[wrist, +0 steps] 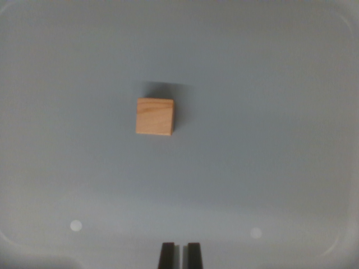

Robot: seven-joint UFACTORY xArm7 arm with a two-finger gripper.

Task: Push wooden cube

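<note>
near the middle of the wrist view, a little toward the wrist view's left, sits the small light-brown wooden cube [155, 116], resting flat on a pale grey-blue tray-like surface with rounded corners [269, 84]. the cube stands alone, square to the camera, with a soft shadow falling just above and to its right; nothing else is touching it or beside it. two small pale round marks [76, 226] lie on the surface low in the picture, well apart from the cube.

at the bottom edge the two dark fingers [166, 255] of the gripper [179, 256] poke into view, drawn almost together with only a thin sliver of light between them, and holding nothing. they hang well short of the cube and slightly toward the wrist view's right of it, so no contact has been made yet.

judging by its look, the cube is rigid, light and not at all fragile, with smooth flat faces. on a slick surface like this it should slide easily, but an off-centre nudge would likely spin it rather than send it straight. since the job is a push, no hold is needed: the nearly closed fingertips would do best meeting the middle of the near face, low down, so the block slides instead of tipping.
</note>
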